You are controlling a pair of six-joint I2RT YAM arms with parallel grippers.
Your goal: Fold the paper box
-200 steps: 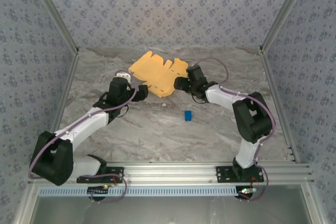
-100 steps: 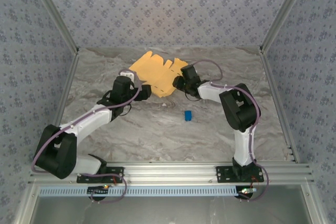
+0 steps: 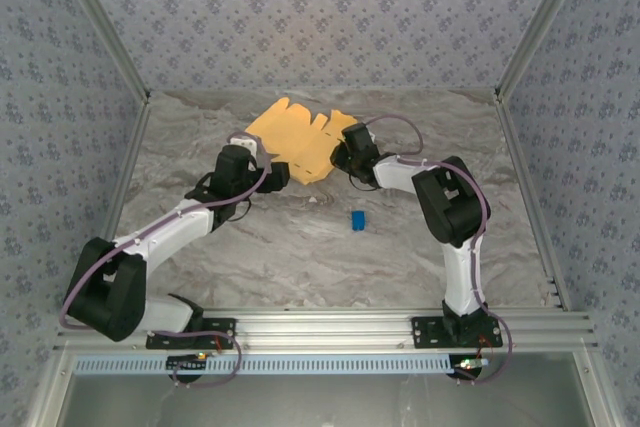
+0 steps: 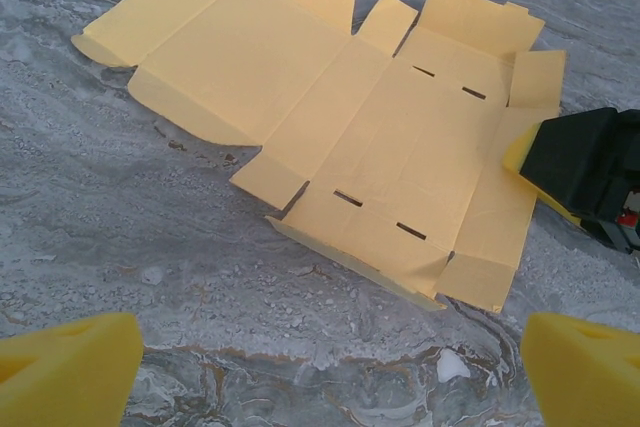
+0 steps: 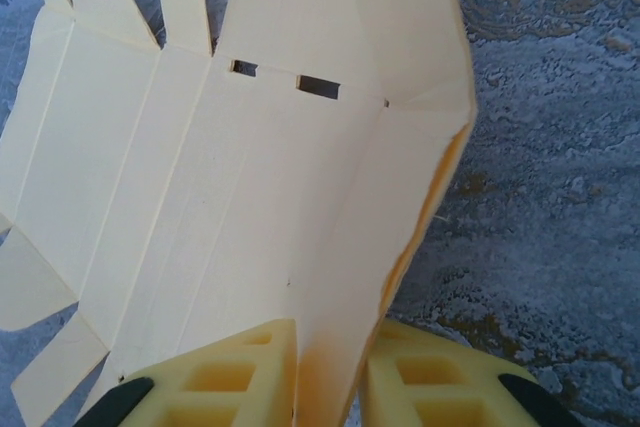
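a flat, unfolded yellow-orange paper box (image 3: 300, 139) lies toward the back of the marble table (image 3: 280, 247). the right claw (image 5: 328, 372) pinches its right flap, which tilts up. the left claw (image 4: 330, 372) hangs wide open beside its near edge.
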